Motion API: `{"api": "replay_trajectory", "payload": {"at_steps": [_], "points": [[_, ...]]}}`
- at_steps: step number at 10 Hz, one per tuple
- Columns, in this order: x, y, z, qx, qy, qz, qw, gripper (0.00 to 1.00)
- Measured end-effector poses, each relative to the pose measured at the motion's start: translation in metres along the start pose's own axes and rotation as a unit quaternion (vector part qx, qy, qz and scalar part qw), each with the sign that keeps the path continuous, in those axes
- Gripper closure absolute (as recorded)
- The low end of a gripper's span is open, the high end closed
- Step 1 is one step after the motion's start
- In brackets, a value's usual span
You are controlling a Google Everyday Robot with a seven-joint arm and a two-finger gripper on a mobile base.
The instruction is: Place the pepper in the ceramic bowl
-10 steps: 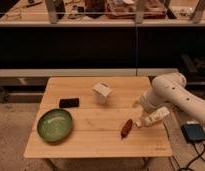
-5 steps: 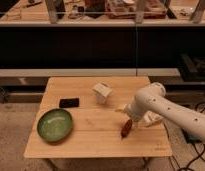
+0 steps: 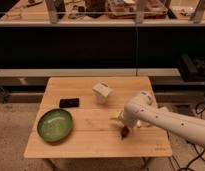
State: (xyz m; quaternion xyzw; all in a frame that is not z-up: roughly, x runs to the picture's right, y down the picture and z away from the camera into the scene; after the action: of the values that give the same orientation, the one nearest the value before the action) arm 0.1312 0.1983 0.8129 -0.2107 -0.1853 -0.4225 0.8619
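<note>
Camera view, the only one. Single arm (image 3: 163, 119) reaches in from the right of the view, its pale wrist bent down over the wooden table (image 3: 91, 145). The gripper (image 3: 124, 128) is low above the table surface, near the front edge, mostly hidden under the wrist housing.

Pepper (image 3: 125, 133): directly under the gripper, lying on the table. Only a small dark reddish-brown end shows below it. Looks slim and elongated, slightly tapered; the rest is covered. The gripper has not closed on the pepper; it merely sits open over it.

Ceramic bowl (image 3: 54, 125): green, shallow, wide-rimmed, nothing in it. Well apart from the gripper, at the other end of the table, about level with it front to back.

Further from the gripper, toward the back of the table: a white box-like container (image 3: 102, 92), and beyond that a flat black object (image 3: 69, 102), just behind the bowl.

Judgement on the step: this is the pick. Gripper is over the pepper, pepper not yet lifted.

Next move, as I read it: secure a hold, raise the pepper off the wood, carry it across the bare middle of the table to above the bowl, then release. A pepper this slim could roll or slip from a loose pinch.
</note>
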Motion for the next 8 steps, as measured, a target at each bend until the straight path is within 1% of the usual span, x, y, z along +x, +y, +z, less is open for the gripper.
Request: {"api": "replay_trajectory", "payload": {"at_steps": [2, 3, 5, 6, 8], "points": [[0.008, 0.008, 0.006, -0.007, 0.002, 0.006, 1.0000, 0.20], [0.012, 0.009, 0.008, -0.006, -0.001, 0.009, 0.9999, 0.20], [0.014, 0.011, 0.014, -0.009, -0.009, 0.012, 0.9998, 0.20], [0.012, 0.010, 0.022, -0.011, -0.017, 0.012, 0.9997, 0.20], [0.011, 0.010, 0.029, -0.017, -0.026, 0.011, 0.9995, 0.20]]}}
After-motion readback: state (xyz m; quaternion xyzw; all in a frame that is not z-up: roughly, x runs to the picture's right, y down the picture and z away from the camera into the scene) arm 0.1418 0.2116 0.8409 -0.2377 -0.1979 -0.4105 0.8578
